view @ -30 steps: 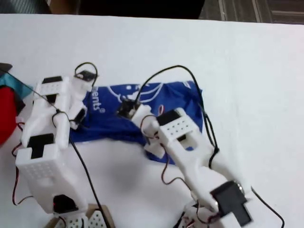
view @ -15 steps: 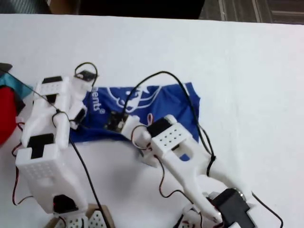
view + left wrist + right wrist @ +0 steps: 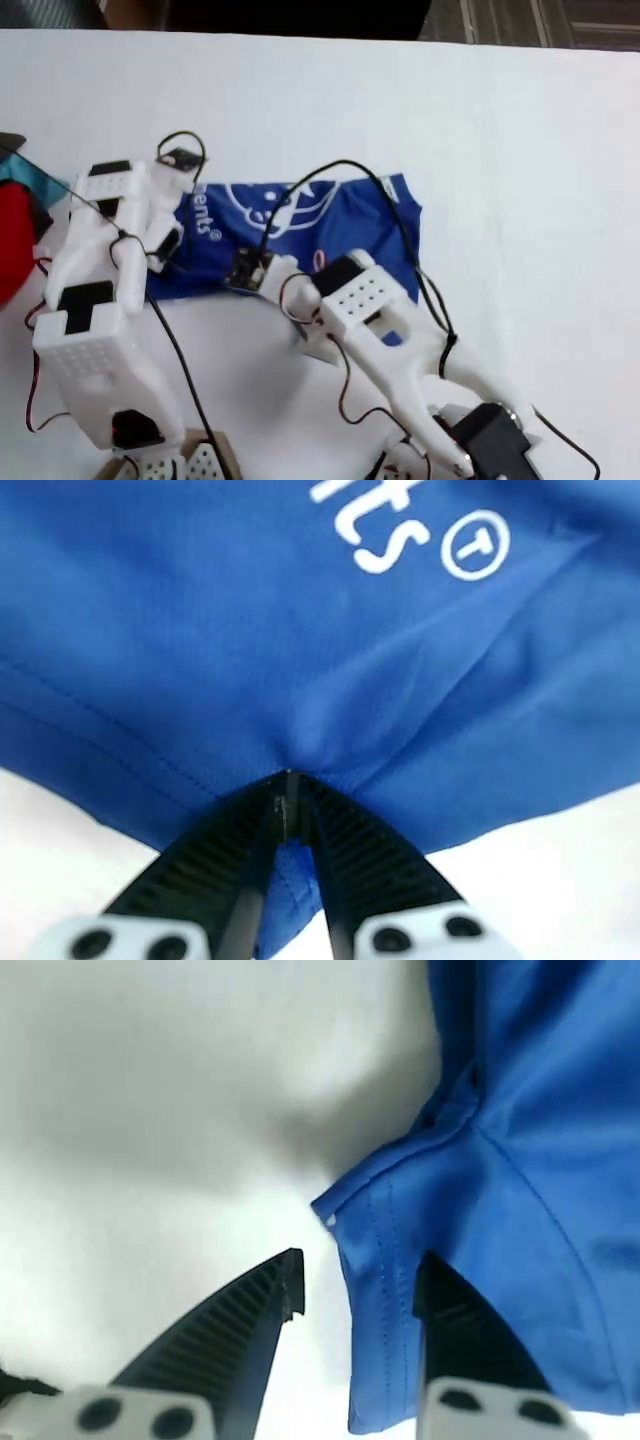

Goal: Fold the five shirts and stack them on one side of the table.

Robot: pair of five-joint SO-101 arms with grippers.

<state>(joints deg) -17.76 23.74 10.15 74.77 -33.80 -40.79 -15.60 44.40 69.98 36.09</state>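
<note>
High view: blue shirt (image 3: 350, 225) lies bunched into a rough flat band a bit left of the middle of the white table (image 3: 500, 150). White print (image 3: 290, 200) faces up. Left arm (image 3: 100, 260) sits over the shirt's left end. Right arm (image 3: 385, 320) comes in from the near edge and covers the shirt's near right part. A black cable (image 3: 335, 163) loops off the right arm across the shirt. Red item (image 3: 12, 245) and teal item (image 3: 32, 178) sit at the table's left edge, apart from the shirt; can't tell what they are.

Left wrist view: left gripper (image 3: 288, 802) is clenched, its black ribbed fingers (image 3: 225, 850) meeting at the tips with a pinch of blue shirt (image 3: 200, 630) between them. Fabric puckers into creases that spread from the pinch point. Stitched hem (image 3: 100, 735) runs just beside the tips, with bare table (image 3: 50, 830) past it. The print lettering (image 3: 400, 530) is well apart from the grip.

Right wrist view: right gripper (image 3: 360, 1280) is released, jaws spread. The corner of the blue shirt (image 3: 540, 1160), at its stitched hem (image 3: 385, 1260), sits in the gap between them. One finger (image 3: 240, 1320) is over bare table (image 3: 150, 1110), the other against the blue fabric. No cloth clamped. Can't tell whether the tips touch the table.
</note>
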